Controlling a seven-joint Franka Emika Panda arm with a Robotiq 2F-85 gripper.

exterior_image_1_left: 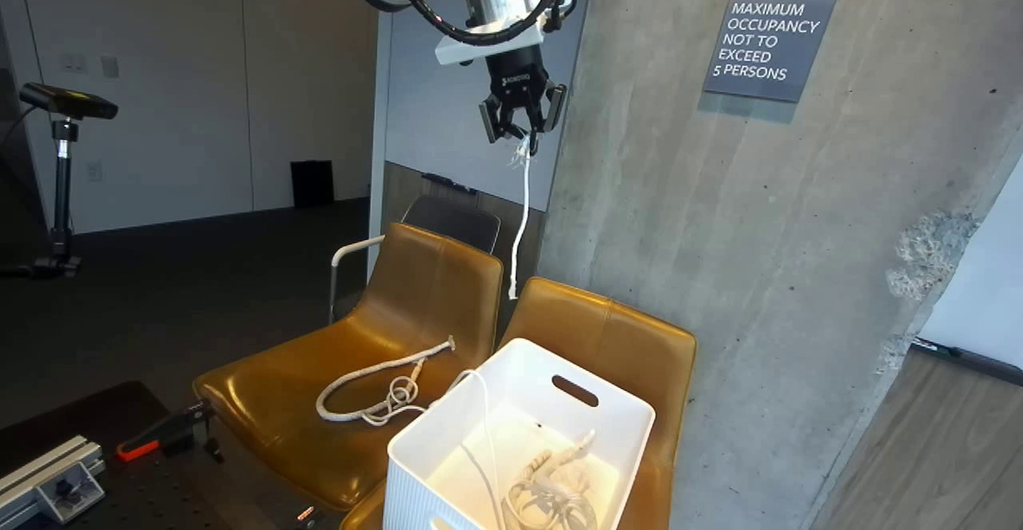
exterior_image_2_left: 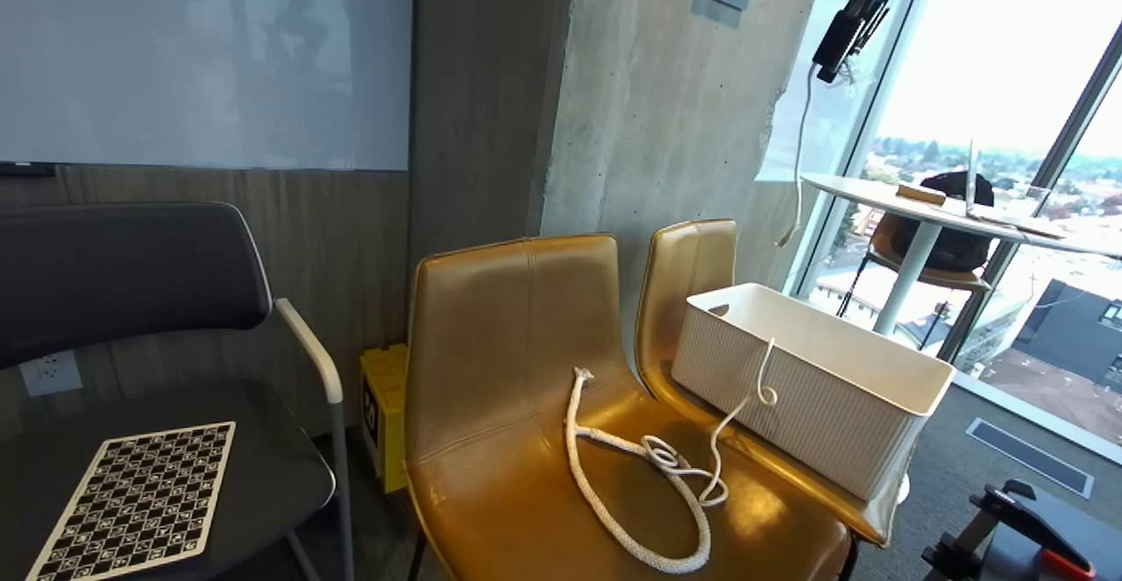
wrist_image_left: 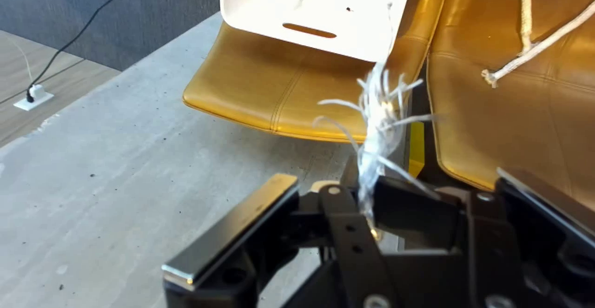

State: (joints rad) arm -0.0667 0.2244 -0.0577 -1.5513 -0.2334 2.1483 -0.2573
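Chairs (exterior_image_2_left: pixel 517 336), tan, near concrete wall (exterior_image_1_left: pixel 767 218) | bright window (exterior_image_2_left: pixel 990 55) | pincer (exterior_image_1_left: pixel 525 137) clamped on frayed rope (exterior_image_1_left: pixel 526 186)

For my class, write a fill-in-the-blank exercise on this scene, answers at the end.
The white cord hangs from the claw with its frayed end at the ____.
The wall sign limits occupancy to ____ persons.
The black-marked box is coloured mostly ____.
Pick inside or outside: the thick rope looped on the chair lies ____ the bin.
Missing words: top; five; yellow; outside.
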